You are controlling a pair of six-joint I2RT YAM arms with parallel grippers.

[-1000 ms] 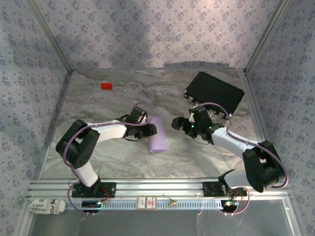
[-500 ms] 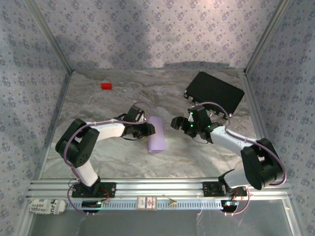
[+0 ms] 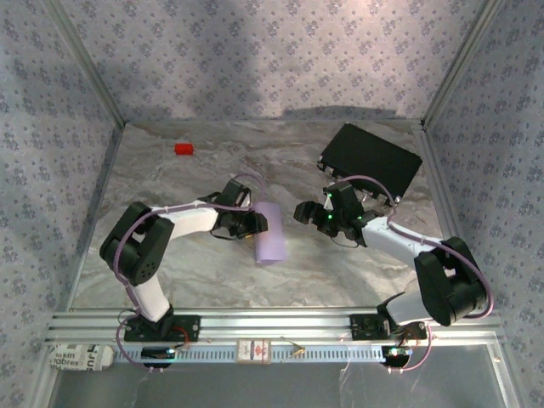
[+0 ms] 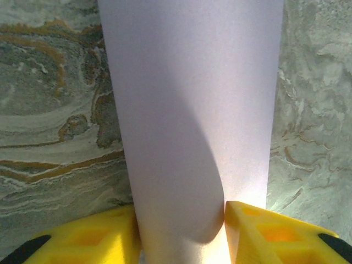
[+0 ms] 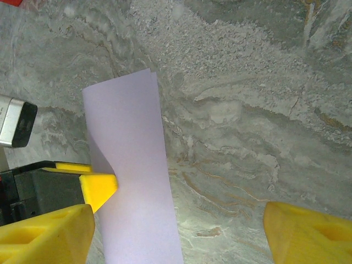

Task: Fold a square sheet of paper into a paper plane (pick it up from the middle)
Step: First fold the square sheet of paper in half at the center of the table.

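Progress entry: the square sheet of paper [image 3: 272, 233] lies on the worktop [image 3: 212, 272], left of the black case [image 3: 371, 161] and nearer the arm bases than it, well apart from it. It is seen doubled over lengthwise into a narrow band. In the left wrist view the bend is rounded, not pressed flat, so no crease is judged to be set yet. In the right wrist view the two free edges at the sheet's far end are seen nearly matched. The left hand [image 3: 255, 226] is found on the side of the sheet away from the case, its yellow fingers set against both sides of the curled bend, grasping the sheet there. The right hand [image 3: 304, 212] is held between the case and the sheet, released, its jaws wide and nothing gripped. No pointed nose, slanted corner folds or wings are seen on the paper. The task is judged to be at its first step, the centre fold. Left to do: flattening that crease, folding the nose corners, folding the wings. A small red block [image 3: 184, 149], far left of the case, is noted as unused
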